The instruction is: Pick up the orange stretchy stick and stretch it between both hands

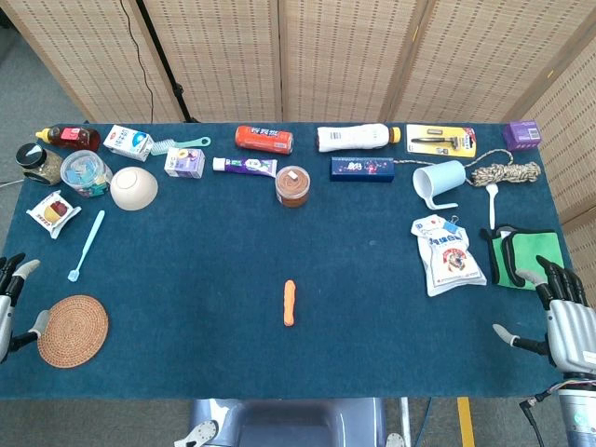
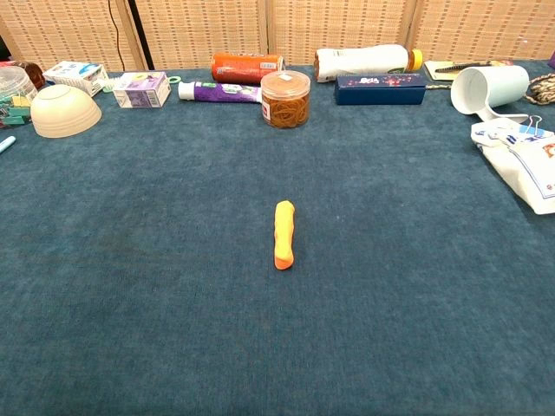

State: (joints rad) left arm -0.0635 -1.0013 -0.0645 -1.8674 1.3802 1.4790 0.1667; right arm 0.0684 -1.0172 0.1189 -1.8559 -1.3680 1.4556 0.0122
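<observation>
The orange stretchy stick (image 1: 290,303) lies alone on the blue tablecloth near the table's front middle, its length running front to back; the chest view shows the stick (image 2: 284,234) at centre. My left hand (image 1: 11,298) hangs at the far left edge of the head view, fingers apart, holding nothing, beside the woven coaster. My right hand (image 1: 562,312) is at the far right edge, fingers spread and empty, just in front of the green cloth. Both hands are far from the stick. Neither hand shows in the chest view.
A woven coaster (image 1: 72,330) lies front left, with a blue toothbrush (image 1: 87,244) and a bowl (image 1: 133,187) behind it. A snack bag (image 1: 446,254) and green cloth (image 1: 521,256) lie at right. Bottles, boxes, a jar (image 1: 291,185) and a cup (image 1: 439,182) line the back.
</observation>
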